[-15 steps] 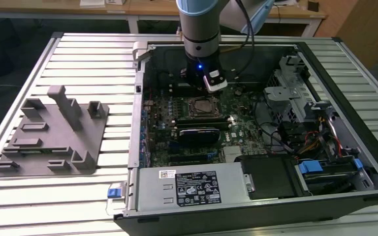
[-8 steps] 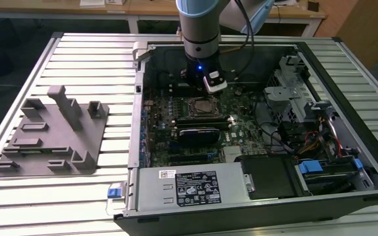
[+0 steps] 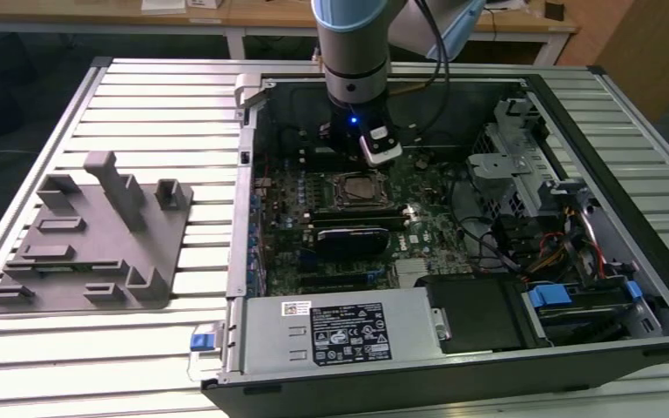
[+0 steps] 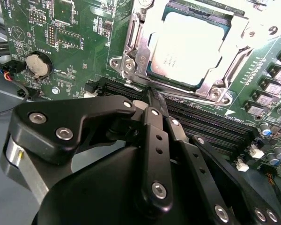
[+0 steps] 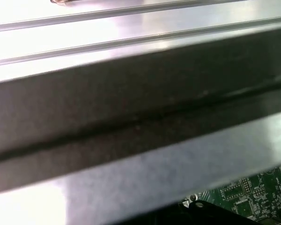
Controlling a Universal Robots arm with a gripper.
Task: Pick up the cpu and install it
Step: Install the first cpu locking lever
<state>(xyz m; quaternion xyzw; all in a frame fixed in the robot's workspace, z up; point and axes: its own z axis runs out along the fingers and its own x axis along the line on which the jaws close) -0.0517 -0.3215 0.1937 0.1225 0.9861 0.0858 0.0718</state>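
One cpu [image 4: 189,49] sits in your socket [image 4: 139,56]; gripper [image 4: 153,96] fingers pressed together, empty, just beside it.

Arm [image 3: 355,52]: grey cylindrical body with a pale blue joint cover above, a small blue light and a white module just above the tool. Tool [image 4: 152,96]: black linkage plates fastened with silver screws, tapering to thin black fingers [image 4: 150,101]; black cable alongside the arm.
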